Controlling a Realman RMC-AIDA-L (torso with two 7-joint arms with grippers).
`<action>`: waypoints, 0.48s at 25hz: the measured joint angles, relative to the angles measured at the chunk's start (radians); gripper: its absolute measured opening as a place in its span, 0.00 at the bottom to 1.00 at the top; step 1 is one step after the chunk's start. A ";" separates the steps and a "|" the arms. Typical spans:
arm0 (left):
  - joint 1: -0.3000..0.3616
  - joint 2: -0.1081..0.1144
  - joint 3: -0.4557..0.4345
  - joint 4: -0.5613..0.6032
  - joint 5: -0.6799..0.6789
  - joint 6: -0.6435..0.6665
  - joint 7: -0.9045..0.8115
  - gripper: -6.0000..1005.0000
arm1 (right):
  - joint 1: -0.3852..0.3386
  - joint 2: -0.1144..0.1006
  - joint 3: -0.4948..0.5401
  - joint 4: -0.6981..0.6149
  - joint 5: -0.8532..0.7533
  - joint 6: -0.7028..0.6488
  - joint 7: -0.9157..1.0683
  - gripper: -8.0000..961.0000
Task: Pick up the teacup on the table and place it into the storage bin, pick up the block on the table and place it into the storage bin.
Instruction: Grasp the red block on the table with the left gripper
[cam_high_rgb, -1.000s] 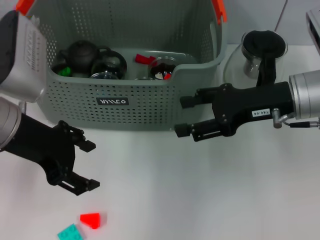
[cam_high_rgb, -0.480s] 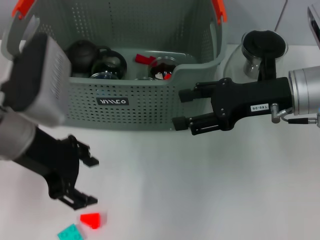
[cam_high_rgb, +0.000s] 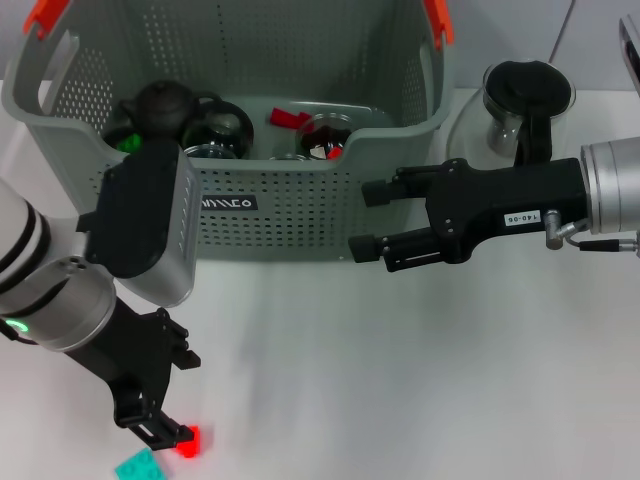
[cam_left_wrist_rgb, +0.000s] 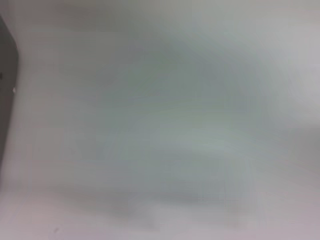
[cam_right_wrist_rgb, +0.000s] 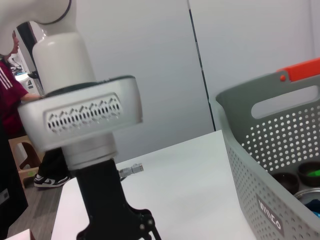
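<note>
White worktop (cam_high_rgb: 420, 380) carries the grey-green perforated plastic storage bin (cam_high_rgb: 300, 215), teacups already inside. Left gripper (cam_high_rgb: 172, 408), jaws spread, descends toward the small red block (cam_high_rgb: 188, 441) near the front edge; risk: a finger nudges it into the teal block (cam_high_rgb: 139, 466). Right gripper (cam_high_rgb: 366, 220) hovers released beside the bin. Only the right wrist view shows the left arm side-on; the left wrist view shows nothing usable.

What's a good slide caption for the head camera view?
Left gripper reaches down to a red block on the table while the open right gripper waits beside the storage bin.
</note>
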 joint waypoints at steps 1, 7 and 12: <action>0.000 0.000 0.011 0.002 0.004 -0.007 -0.004 0.78 | -0.001 0.000 0.000 0.000 0.000 0.000 0.000 0.89; 0.000 0.000 0.053 0.027 0.014 -0.022 -0.012 0.78 | -0.003 0.000 0.002 0.000 0.000 0.000 -0.004 0.89; 0.001 0.000 0.103 0.043 0.022 -0.033 -0.033 0.78 | -0.005 0.001 0.016 0.000 0.000 -0.003 -0.017 0.89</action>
